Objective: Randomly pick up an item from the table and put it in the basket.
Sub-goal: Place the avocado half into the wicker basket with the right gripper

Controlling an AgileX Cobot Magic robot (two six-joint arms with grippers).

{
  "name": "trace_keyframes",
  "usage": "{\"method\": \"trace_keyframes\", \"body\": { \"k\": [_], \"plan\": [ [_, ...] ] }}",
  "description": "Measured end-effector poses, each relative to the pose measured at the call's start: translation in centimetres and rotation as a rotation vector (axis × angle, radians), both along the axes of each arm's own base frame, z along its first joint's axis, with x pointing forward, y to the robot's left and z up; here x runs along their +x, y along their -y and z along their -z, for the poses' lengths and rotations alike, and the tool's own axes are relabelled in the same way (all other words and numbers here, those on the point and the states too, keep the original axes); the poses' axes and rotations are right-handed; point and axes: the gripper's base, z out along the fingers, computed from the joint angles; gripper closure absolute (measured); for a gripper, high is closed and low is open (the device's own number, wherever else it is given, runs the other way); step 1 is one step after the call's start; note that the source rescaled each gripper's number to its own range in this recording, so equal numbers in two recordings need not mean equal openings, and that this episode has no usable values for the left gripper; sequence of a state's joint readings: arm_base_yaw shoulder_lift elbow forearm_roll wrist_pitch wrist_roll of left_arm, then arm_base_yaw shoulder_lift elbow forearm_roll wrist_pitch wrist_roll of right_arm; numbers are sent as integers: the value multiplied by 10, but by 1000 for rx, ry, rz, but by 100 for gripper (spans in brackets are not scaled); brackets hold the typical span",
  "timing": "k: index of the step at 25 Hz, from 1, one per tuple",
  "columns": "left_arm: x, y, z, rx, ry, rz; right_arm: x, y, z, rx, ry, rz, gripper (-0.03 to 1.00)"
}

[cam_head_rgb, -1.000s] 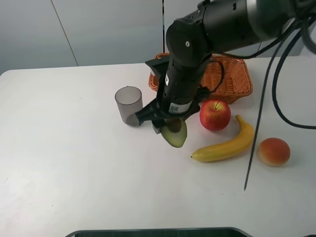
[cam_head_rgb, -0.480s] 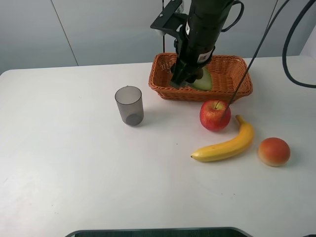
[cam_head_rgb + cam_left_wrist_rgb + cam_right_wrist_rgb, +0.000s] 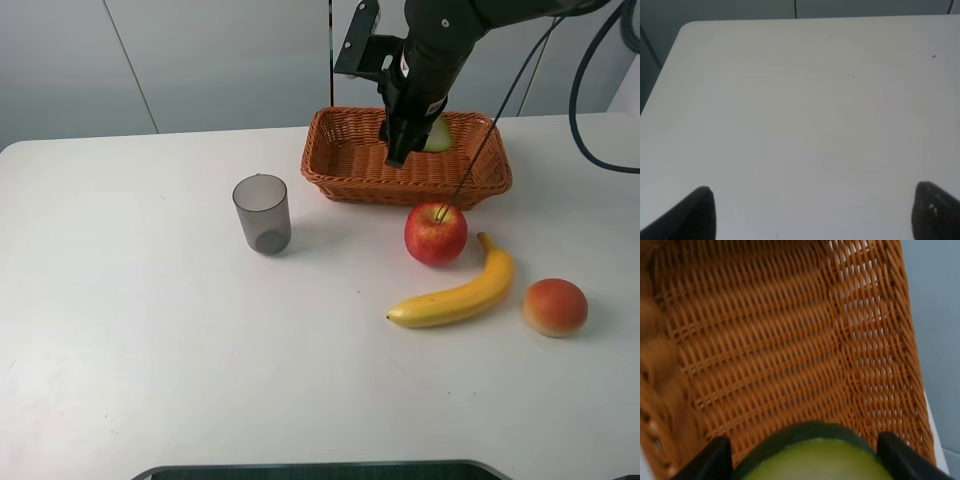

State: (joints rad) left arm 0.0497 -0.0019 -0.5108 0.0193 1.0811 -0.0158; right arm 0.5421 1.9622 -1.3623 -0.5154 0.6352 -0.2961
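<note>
Holding the avocado half between its two dark fingers, my right gripper hangs over the basket in the upper middle of the high view. The fruit is off the table, above the right-hand part of the basket, and I cannot tell whether it touches the weave yet. To finish this well, I would lower it until it sits close to the woven floor and keep clear of the flared far wall. Then I would part the fingers smoothly and lift straight up so nothing drags the fruit back out. My left gripper has its fingers spread wide with nothing between them, over bare table. I can read no brand, label or writing anywhere; any marking on the arm is too small to make out.
</note>
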Motion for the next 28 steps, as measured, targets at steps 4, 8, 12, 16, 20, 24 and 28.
{"method": "trace_keyframes", "body": {
  "k": [4,8,12,16,20,24,28],
  "plan": [
    [0,0,0,-2,0,-1,7,2,15,-11,0,-16,96],
    [0,0,0,-2,0,-1,9,-1,25,-12,-7,-31,96],
    [0,0,0,-2,0,-1,10,-2,28,-13,-4,-40,96],
    [0,0,0,-2,0,-1,11,-1,27,-23,5,-51,91],
    [0,0,0,-2,0,-1,12,-1,27,-32,15,-62,38],
    [0,0,0,-3,0,-2,12,-1,27,-35,22,-69,3],
    [0,0,0,-3,0,-2,12,-1,26,-31,24,-66,-3]
  ]
}}
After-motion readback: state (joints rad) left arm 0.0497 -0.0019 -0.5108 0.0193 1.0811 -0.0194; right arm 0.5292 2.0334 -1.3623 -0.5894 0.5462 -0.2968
